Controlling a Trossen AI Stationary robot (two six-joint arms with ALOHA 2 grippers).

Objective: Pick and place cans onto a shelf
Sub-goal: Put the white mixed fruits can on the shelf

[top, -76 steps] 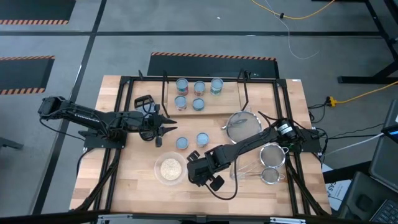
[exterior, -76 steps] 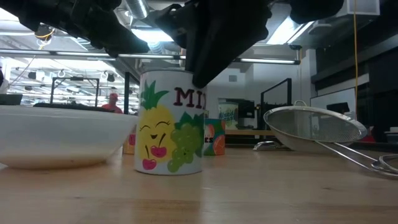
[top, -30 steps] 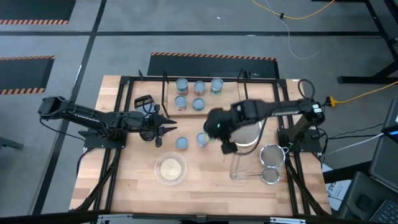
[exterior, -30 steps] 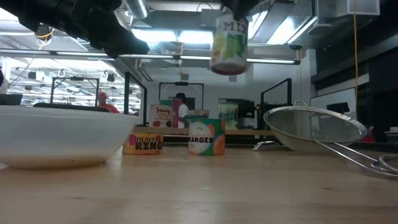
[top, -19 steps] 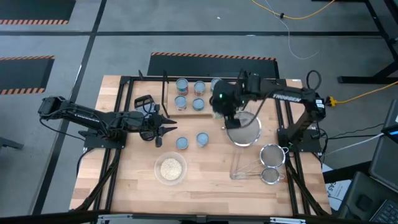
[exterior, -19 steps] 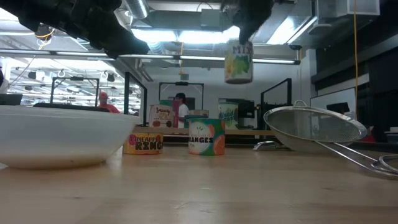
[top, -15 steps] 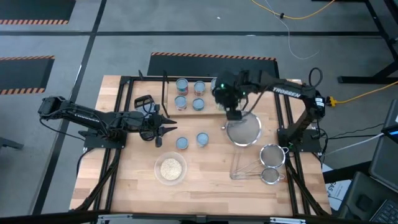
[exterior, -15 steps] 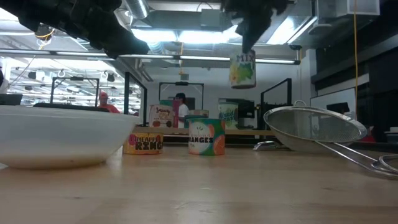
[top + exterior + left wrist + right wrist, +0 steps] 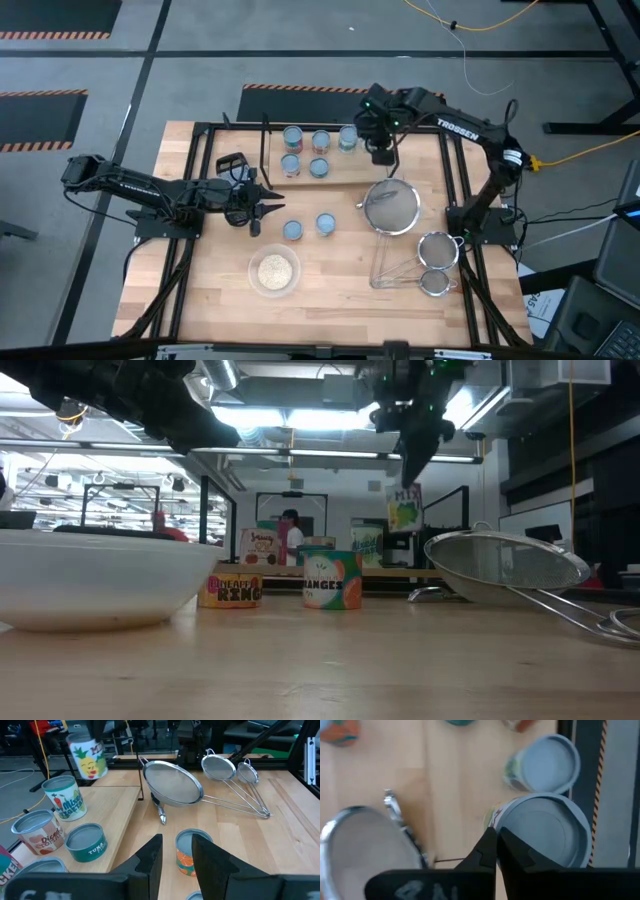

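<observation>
Light wood runs everywhere under me: the table point(image 9: 330, 300) first, then the shelf point(image 9: 330, 155) on its black wire frame, at the far edge below my right gripper point(image 9: 381, 152). That gripper is pinched tight on the rim of a can point(image 9: 540, 832), holding it in the air beside the shelf's end, just past the five cans point(image 9: 318, 150) standing there. The held can shows a pale blue-silver round top from above; from the side it wears a white label with a cartoon pineapple, green grapes and dark red letters point(image 9: 87, 755). Below and to one side of it stands another silver-topped can point(image 9: 547, 762).

The big sieve point(image 9: 391, 207) lies on the table toward me from that gripper, with two smaller strainers point(image 9: 437, 262) farther along.

My left gripper point(image 9: 272, 207) waits high over the table, fingers point(image 9: 150, 857) parted and empty. Ahead of it sit two cans point(image 9: 308, 227), one orange-labelled point(image 9: 192, 851), and beside those the bowl of pale grains point(image 9: 274, 270).
</observation>
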